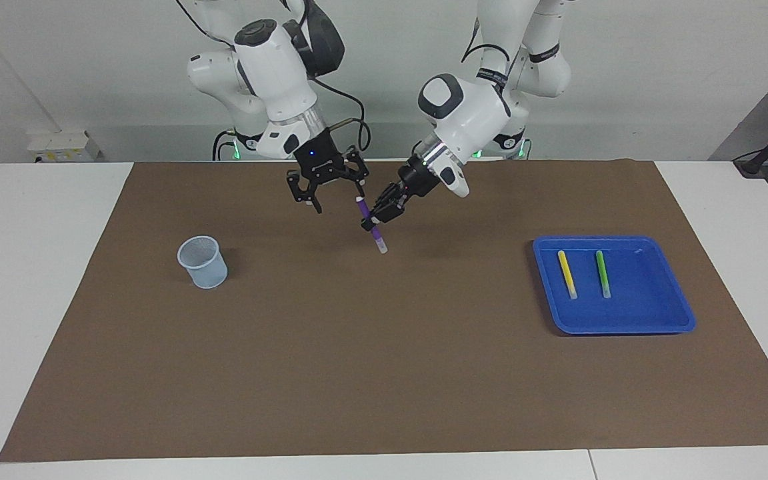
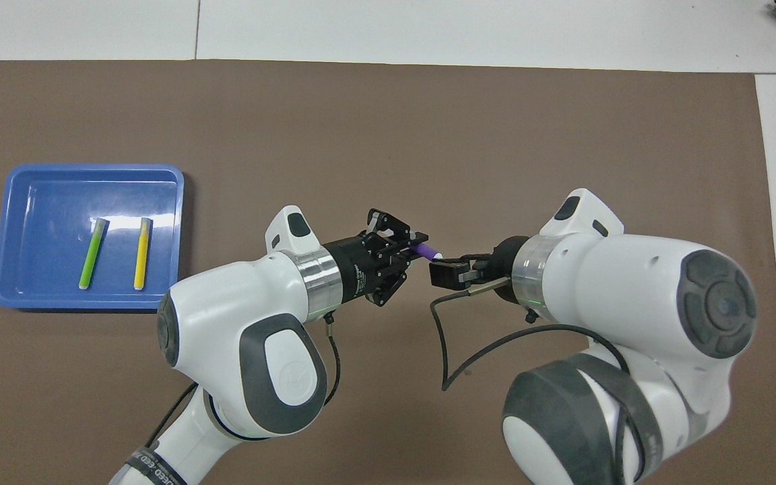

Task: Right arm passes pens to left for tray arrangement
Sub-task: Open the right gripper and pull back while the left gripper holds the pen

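Note:
The purple pen hangs tilted over the middle of the brown mat, pale tip down, with my left gripper shut on its upper half. In the overhead view the same pen pokes out of the left gripper. My right gripper stands open just beside the pen's top end, apart from it, green light showing; from above this right gripper faces the pen's tip. A yellow pen and a green pen lie side by side in the blue tray at the left arm's end.
A translucent pale-blue cup stands on the mat toward the right arm's end. The brown mat covers most of the white table. From above, the tray's rim shows with both pens inside.

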